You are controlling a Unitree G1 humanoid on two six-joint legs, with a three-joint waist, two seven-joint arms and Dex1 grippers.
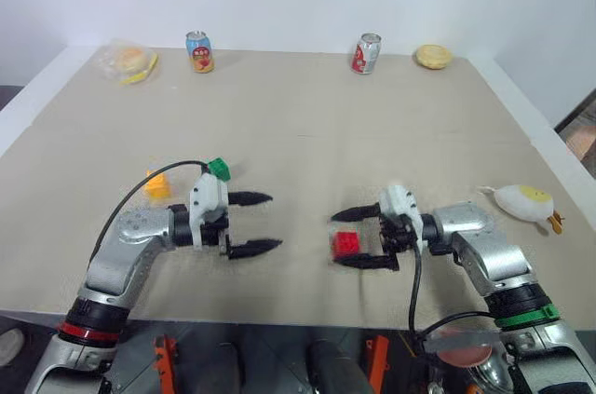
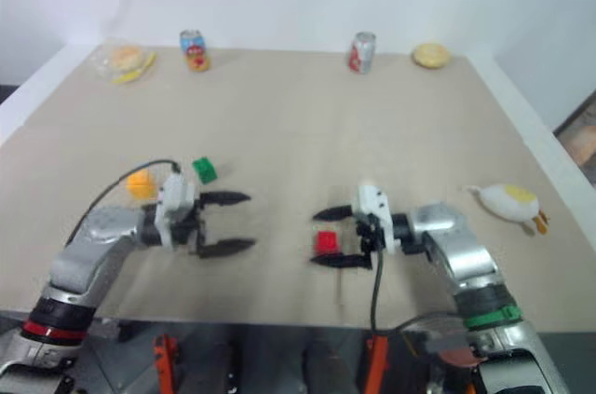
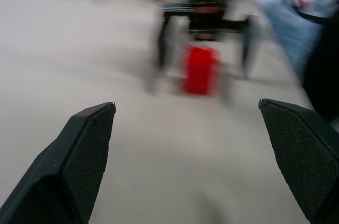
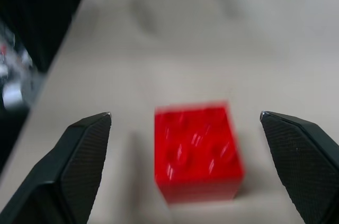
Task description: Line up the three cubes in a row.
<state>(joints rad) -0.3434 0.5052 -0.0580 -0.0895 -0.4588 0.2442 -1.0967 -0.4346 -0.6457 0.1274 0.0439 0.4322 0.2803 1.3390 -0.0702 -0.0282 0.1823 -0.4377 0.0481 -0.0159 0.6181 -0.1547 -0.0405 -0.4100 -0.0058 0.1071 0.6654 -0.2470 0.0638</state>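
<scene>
Head pair overlooks table; wrists face inward

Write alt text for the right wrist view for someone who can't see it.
A red cube with studs on top sits on the beige table, between the open jaws of the right gripper and touching neither black finger.

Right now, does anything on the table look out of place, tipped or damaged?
Nothing damaged or spilled. The plush toy lies on its side at the table's right edge; the red cube sits apart from the green cube and orange-yellow cube.
</scene>
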